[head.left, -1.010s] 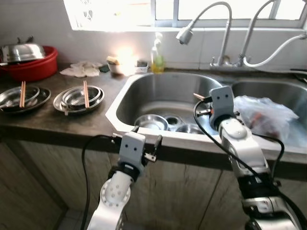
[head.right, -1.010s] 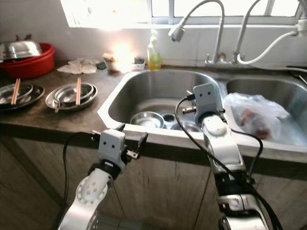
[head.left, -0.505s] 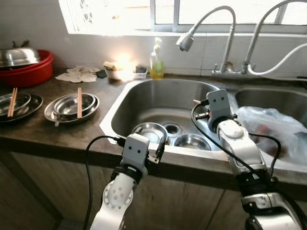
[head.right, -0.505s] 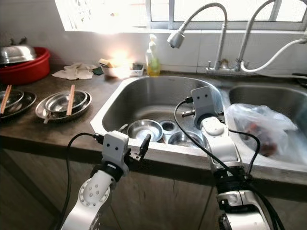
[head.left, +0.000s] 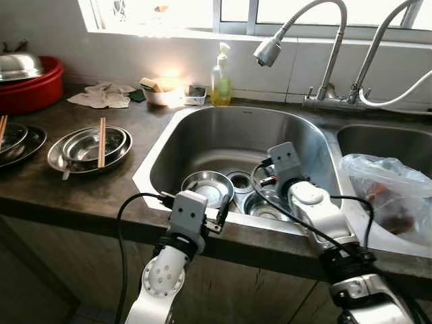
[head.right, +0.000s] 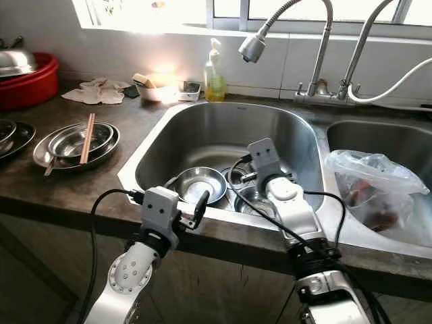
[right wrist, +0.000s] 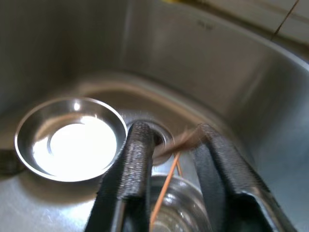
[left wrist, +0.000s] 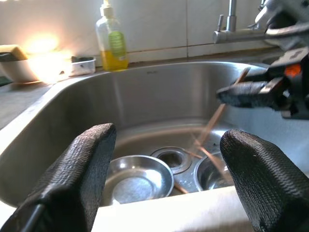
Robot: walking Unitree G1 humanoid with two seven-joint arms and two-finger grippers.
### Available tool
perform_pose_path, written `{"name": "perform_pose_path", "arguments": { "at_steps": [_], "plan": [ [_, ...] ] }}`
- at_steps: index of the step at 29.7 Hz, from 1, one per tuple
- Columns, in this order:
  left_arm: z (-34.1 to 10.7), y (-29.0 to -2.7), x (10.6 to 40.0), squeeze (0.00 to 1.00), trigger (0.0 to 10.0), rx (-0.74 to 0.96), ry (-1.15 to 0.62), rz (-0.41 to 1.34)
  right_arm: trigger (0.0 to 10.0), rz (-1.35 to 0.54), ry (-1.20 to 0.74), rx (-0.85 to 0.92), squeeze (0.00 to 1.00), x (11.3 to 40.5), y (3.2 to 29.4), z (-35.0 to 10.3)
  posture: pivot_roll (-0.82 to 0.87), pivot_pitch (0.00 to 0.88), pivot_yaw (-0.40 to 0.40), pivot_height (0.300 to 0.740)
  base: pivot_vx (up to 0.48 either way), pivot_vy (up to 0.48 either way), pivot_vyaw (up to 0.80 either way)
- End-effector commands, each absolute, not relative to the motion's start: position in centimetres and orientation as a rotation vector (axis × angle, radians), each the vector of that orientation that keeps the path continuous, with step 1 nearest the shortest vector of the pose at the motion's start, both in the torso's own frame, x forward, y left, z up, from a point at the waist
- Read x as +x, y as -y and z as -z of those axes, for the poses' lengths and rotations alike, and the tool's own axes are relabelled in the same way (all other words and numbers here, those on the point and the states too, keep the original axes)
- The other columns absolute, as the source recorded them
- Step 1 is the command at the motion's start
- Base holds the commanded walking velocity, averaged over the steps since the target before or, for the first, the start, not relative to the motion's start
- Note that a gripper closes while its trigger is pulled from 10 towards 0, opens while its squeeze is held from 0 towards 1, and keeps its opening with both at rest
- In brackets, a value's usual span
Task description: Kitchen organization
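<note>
Two steel bowls are sitting at the bottom of the sink (head.left: 165,158), one (head.left: 208,187) toward its front-left corner and the other (head.left: 266,206) just beside it near the drain (head.left: 241,181), and my right hand (head.left: 264,177) is hanging right over them. I am letting go of a pair of chopsticks (right wrist: 169,166) with that hand; their long axis is slanting from my fingers (right wrist: 133,159) down toward the second bowl, so the tips are pointing at it from just above. My left hand (head.left: 223,210) is hovering at the sink's front rim with its fingers spread wide and gripping nothing, facing the first bowl, which is nearer to it than to my right.

The chopsticks are blurring in both wrist views, and I am not managing to tell whether their tips are touching the bowl. My right wrist is covering part of the second bowl. More bowls with chopsticks (head.left: 101,142) are lying on the worktop toward its left edge.
</note>
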State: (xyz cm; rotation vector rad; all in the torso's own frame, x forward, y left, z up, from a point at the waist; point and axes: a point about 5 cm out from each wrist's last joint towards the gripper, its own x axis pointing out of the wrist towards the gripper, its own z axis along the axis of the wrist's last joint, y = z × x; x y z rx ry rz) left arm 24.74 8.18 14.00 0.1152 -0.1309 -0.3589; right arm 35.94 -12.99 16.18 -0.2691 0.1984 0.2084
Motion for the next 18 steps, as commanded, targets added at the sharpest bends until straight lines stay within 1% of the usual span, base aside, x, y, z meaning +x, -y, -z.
{"name": "perform_pose_path", "arguments": {
  "at_steps": [1,4,5,6,7,9,10,14,16,18],
  "plan": [
    [-14.2,-8.2,24.6,0.00,10.0,0.114,0.136,0.359,10.0,-0.172,-0.143,-0.256,1.00,35.9,13.6,-17.2,0.05,0.002,-0.032,0.740,0.000,0.000,0.00],
    [-14.1,-8.2,24.7,0.00,10.0,0.115,0.137,0.360,10.0,-0.145,-0.140,-0.262,1.00,35.7,14.0,-17.2,0.05,0.004,-0.032,0.740,0.000,0.000,0.00],
    [-14.1,-8.2,24.7,0.00,10.0,0.116,0.136,0.359,10.0,-0.144,-0.112,-0.254,0.16,35.5,14.0,-17.4,0.05,0.009,-0.030,0.740,0.000,0.000,0.00],
    [-14.1,-8.2,24.7,0.00,10.0,0.116,0.136,0.359,10.0,-0.144,-0.112,-0.254,0.16,35.5,14.0,-17.4,0.05,0.009,-0.030,0.740,0.000,0.000,0.00],
    [-14.2,-8.2,24.7,0.00,10.0,0.116,0.138,0.357,10.0,-0.123,-0.062,-0.239,0.00,35.0,14.2,-17.9,0.05,0.010,-0.030,0.740,0.000,0.000,0.00],
    [-14.2,-8.2,24.7,0.00,10.0,0.115,0.138,0.357,10.0,-0.116,-0.028,-0.225,0.00,34.6,14.3,-18.2,0.05,0.013,-0.030,0.740,0.000,0.000,0.00],
    [-14.2,-8.3,24.7,0.00,10.0,0.116,0.137,0.356,10.0,-0.115,0.020,-0.204,0.00,33.9,14.3,-18.7,0.05,0.015,-0.029,0.740,0.000,0.000,0.00],
    [-14.2,-8.4,24.6,0.00,10.0,0.117,0.134,0.354,10.0,-0.101,0.117,-0.167,0.00,32.3,14.6,-19.7,0.05,0.018,-0.026,0.740,0.000,0.000,0.00],
    [-14.1,-8.5,24.5,0.00,10.0,0.116,0.131,0.355,10.0,-0.098,0.178,-0.135,0.00,30.7,14.9,-20.4,0.04,0.021,-0.020,0.740,0.000,0.000,0.00],
    [-14.1,-8.5,24.5,0.00,10.0,0.116,0.130,0.356,10.0,-0.099,0.190,-0.129,0.00,30.2,15.0,-20.6,0.04,0.024,-0.018,0.740,0.000,0.000,0.00]
  ]
}}
